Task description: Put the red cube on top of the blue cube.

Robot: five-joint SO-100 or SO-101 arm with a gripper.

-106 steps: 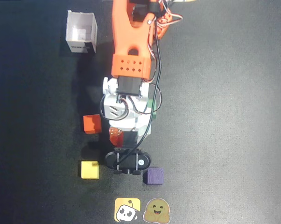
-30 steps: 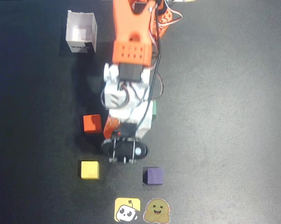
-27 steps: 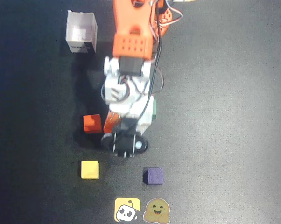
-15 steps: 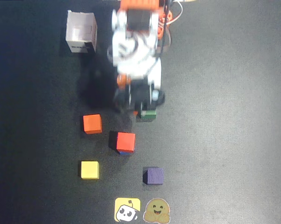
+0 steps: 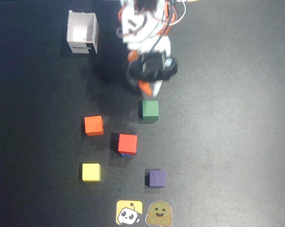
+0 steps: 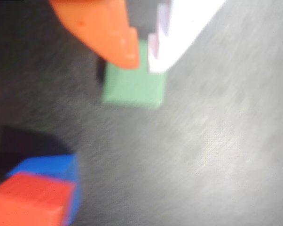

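The red cube (image 5: 127,143) sits on top of the blue cube (image 5: 128,154), of which only a thin edge shows in the overhead view. In the wrist view the red cube (image 6: 31,200) rests on the blue cube (image 6: 50,165) at the lower left. My gripper (image 5: 145,88) is above and behind the stack, close over the green cube, apart from the stack. In the wrist view the gripper (image 6: 144,63) shows an orange finger (image 6: 104,33) and a white finger (image 6: 179,33) with tips nearly together and nothing between them.
A green cube (image 5: 148,109) lies just below the gripper, also in the wrist view (image 6: 132,87). An orange cube (image 5: 93,125), a yellow cube (image 5: 91,172) and a purple cube (image 5: 156,178) surround the stack. A white open box (image 5: 83,32) stands at the back left. Two stickers (image 5: 142,213) lie at the front edge.
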